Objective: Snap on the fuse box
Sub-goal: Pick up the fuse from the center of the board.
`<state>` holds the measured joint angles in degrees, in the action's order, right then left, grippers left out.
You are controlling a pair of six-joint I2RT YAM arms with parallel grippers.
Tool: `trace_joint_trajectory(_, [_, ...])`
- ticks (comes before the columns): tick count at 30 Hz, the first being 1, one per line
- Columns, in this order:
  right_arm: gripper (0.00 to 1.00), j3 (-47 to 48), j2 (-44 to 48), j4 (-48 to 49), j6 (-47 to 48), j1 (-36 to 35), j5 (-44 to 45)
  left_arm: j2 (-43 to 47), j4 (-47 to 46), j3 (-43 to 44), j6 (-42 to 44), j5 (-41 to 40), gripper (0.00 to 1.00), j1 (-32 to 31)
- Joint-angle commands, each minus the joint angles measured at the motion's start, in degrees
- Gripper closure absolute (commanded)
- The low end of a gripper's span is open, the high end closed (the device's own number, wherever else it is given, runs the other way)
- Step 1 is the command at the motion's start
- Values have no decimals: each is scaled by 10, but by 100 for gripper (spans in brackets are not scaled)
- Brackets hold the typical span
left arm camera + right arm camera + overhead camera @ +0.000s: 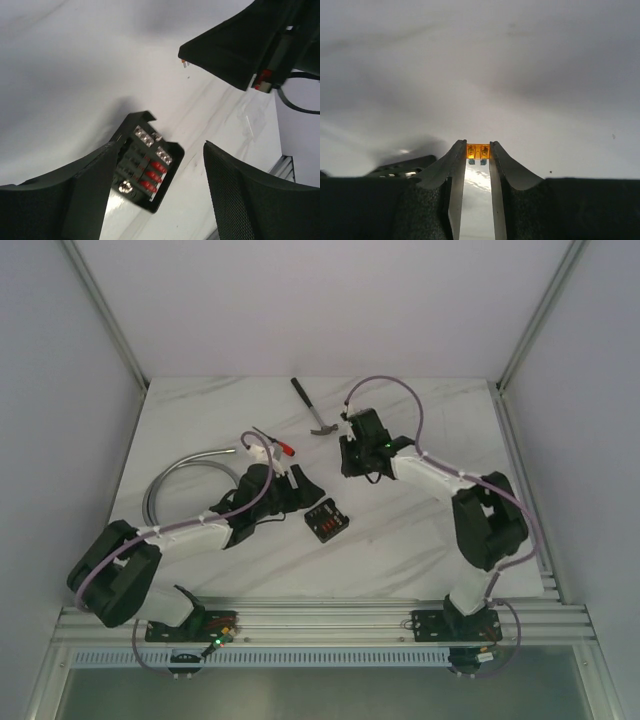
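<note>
The right pincer was found clamped on one orange fuse, pinched at the very fingertips and held clear of the fuse box. The box lay flat near the middle of the desk, just beside the left pincer, whose jaws stood apart with nothing gripped. It was judged that the box, being unbraced, could be pushed aside or tipped once the fuse was pressed down. The fuse could also be twisted in so slight a grip, and its blades bent if a slot were missed. One fuse box was counted, with three red fuses seated in it, one orange fuse, one hammer, one red-handled screwdriver and one grey cable.
</note>
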<state>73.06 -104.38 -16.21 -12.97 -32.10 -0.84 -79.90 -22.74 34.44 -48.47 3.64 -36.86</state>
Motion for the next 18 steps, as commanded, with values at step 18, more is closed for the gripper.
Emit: trace_joint_trajectory(18, [73,-185,233,233,-204,-12,-57,-119,-261,69,151,-67,41,-71])
